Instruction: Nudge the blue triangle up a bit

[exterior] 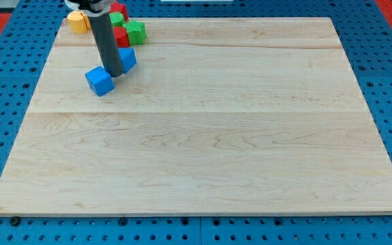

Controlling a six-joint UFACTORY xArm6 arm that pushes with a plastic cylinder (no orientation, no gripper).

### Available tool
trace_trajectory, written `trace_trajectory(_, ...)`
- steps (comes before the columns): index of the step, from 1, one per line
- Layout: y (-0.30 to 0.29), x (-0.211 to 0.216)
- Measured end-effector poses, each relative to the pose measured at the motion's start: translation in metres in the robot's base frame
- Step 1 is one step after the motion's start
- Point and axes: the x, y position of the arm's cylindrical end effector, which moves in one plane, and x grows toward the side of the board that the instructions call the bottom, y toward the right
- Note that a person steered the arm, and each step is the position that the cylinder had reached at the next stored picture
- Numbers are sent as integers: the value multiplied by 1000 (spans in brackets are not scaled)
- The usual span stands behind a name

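orange block (78, 21): far up-left of the blue cube, at the board's (203, 150) top edge
blue cube (100, 81): landmark
my tip (112, 73): just right of the cube, wedged between both blue blocks
blue triangle (127, 59): up-right of the cube, touching my tip
red and green blocks (128, 30): above the cube, clustered
claw: none, bare rod only

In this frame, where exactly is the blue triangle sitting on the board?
The blue triangle lies near the board's top-left corner in the camera view, partly hidden behind my tip, just up-right of the blue cube and below the green block.
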Motion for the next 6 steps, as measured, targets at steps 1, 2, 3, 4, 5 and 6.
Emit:
trace_trajectory(1, 13, 25)
trace_trajectory(2, 13, 23)
trace_trajectory(3, 0, -4)
trace_trajectory(4, -4, -16)
trace_trajectory(5, -35, -18)
trace_trajectory(6, -56, -8)
